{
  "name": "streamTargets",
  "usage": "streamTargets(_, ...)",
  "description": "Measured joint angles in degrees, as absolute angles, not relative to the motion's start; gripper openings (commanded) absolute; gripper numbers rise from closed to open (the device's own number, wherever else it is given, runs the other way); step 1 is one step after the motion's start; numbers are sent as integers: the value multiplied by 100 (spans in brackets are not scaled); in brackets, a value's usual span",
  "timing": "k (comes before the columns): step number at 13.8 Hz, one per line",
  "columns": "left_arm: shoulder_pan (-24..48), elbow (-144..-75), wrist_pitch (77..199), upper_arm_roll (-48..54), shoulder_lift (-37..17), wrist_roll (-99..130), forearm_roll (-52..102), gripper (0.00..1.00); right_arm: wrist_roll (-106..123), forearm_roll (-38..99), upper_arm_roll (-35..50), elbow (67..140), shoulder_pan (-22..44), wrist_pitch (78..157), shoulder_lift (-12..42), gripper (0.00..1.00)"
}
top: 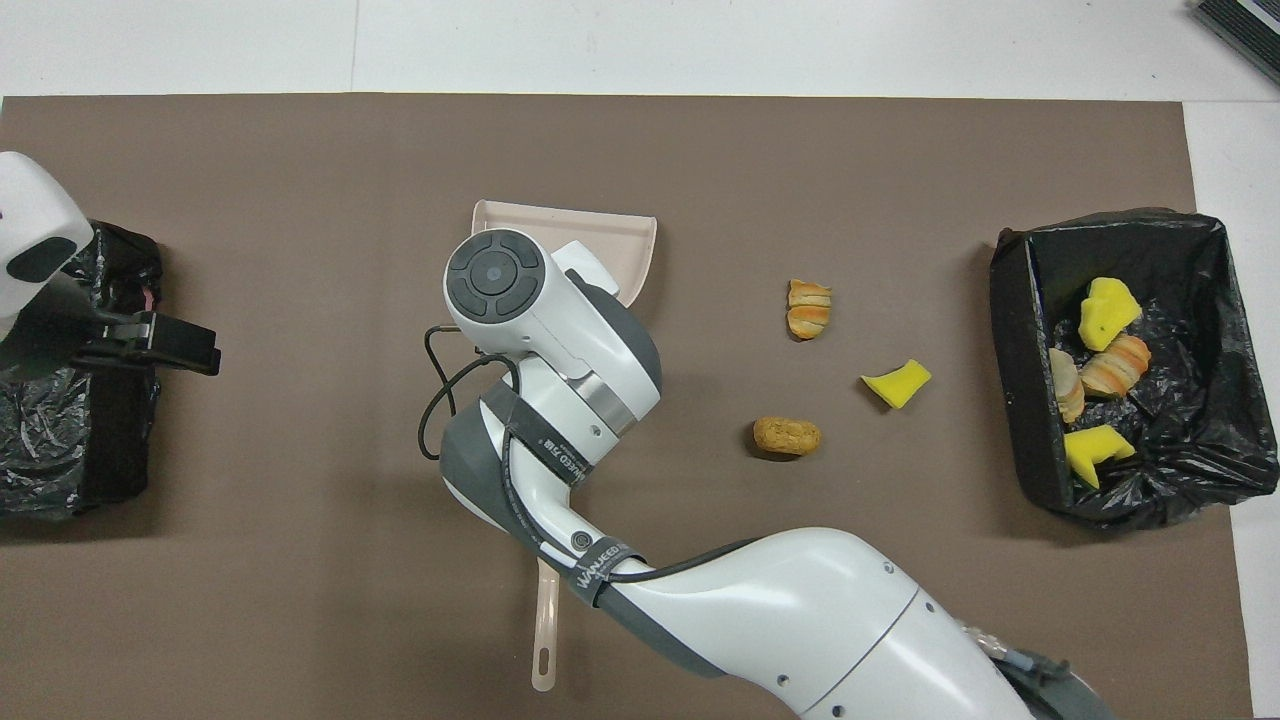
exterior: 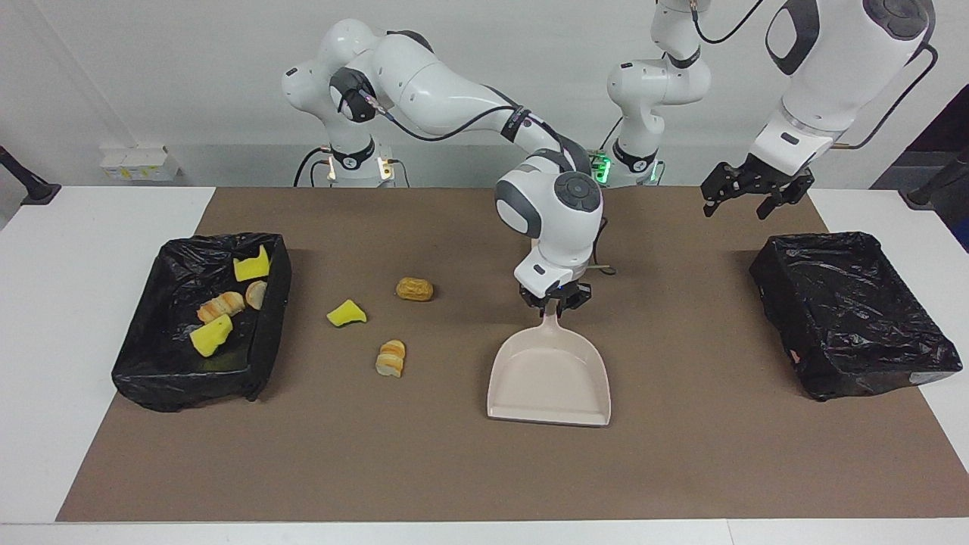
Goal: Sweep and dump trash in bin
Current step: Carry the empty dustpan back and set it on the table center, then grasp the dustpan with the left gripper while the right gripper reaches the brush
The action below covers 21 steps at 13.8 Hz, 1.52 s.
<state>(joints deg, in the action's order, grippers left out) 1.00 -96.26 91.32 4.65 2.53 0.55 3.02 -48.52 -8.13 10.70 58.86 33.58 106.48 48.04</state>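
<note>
Three pieces of trash lie on the brown mat: a yellow sponge chunk (exterior: 347, 313) (top: 897, 383), a brown bread-like piece (exterior: 415, 288) (top: 787, 436) and a striped bread-like piece (exterior: 391, 357) (top: 809, 308). Several more lie in the black-lined bin (exterior: 269, 333) (top: 1020, 400) at the right arm's end. A beige dustpan (exterior: 549, 375) (top: 600, 235) rests on the mat at mid-table, its mouth pointing away from the robots. My right gripper (exterior: 556, 304) is shut on its handle. My left gripper (exterior: 746, 203) (top: 150, 342) waits open in the air over the edge of the second bin.
The second black-lined bin (exterior: 821, 241) (top: 60, 460) stands at the left arm's end with nothing showing in it. In the overhead view a beige handle with a hole at its end (top: 544, 640) sticks out from under the right arm, toward the robots.
</note>
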Motion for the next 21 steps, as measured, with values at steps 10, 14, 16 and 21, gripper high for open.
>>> streamTargets(10, 100, -9626, 9129, 465, 253, 54, 302, 100, -4852, -802, 1041, 5632, 2942, 10870, 4447, 100)
streamTargets(14, 100, -9626, 9129, 465, 253, 53, 302, 100, -4817, -793, 1011, 5851, 2259, 10748, 3623, 100)
streamTargets(16, 101, -9626, 9134, 473, 253, 53, 302, 100, -4586, -784, 1012, 6311, 1829, 10652, 3061, 100)
streamTargets(21, 403, -9813, 9891, 605, 124, 214, 309, 100, -4295, -314, 1067, 7882, 1560, 10283, 1735, 100)
